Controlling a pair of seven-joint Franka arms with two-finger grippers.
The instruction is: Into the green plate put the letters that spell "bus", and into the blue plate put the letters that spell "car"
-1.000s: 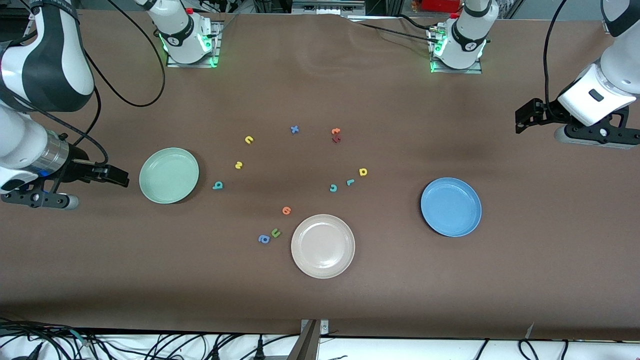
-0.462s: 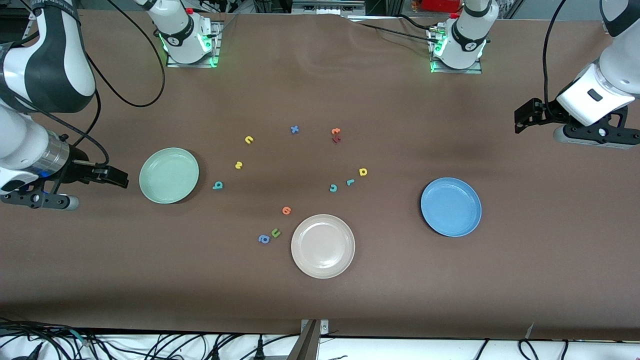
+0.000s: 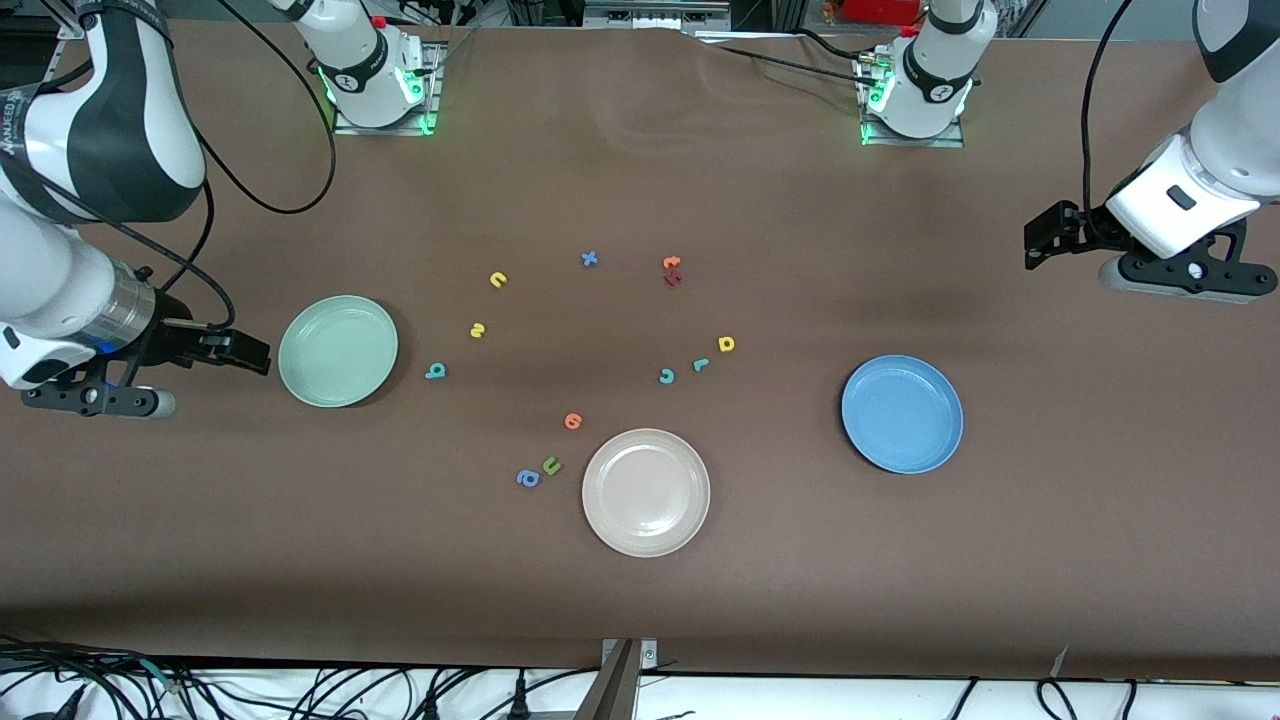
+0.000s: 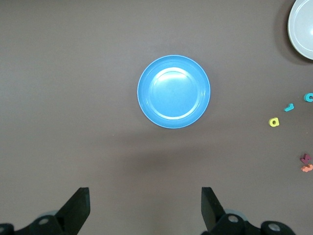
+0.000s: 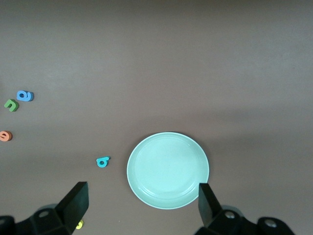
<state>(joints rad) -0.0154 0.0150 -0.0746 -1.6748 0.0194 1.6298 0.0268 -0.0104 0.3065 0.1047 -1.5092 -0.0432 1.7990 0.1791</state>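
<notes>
Nothing has been sorted yet. Both hands are held wide open and empty, the right hand point(image 3: 235, 350) beside the green plate point(image 3: 338, 350), the left hand point(image 3: 1045, 238) above the tabletop point(image 3: 640, 600) near the blue plate point(image 3: 902, 413). The "bus" letters point(image 3: 477, 330) lie scattered just beside the green plate, toward the blue one; the "car" letters point(image 3: 699, 364) lie between the two plates, presumably awaiting pickup.

Left gripper point(image 3: 1040, 240) up in air at left arm's end of table, fingers point(image 4: 77, 208) spread wide, nothing between them, wrist camera facing down; right gripper point(image 3: 245, 352) up in air at right arm's end, fingers point(image 5: 74, 201) spread wide, holding nothing, forearm angled down from raised elbow
</notes>
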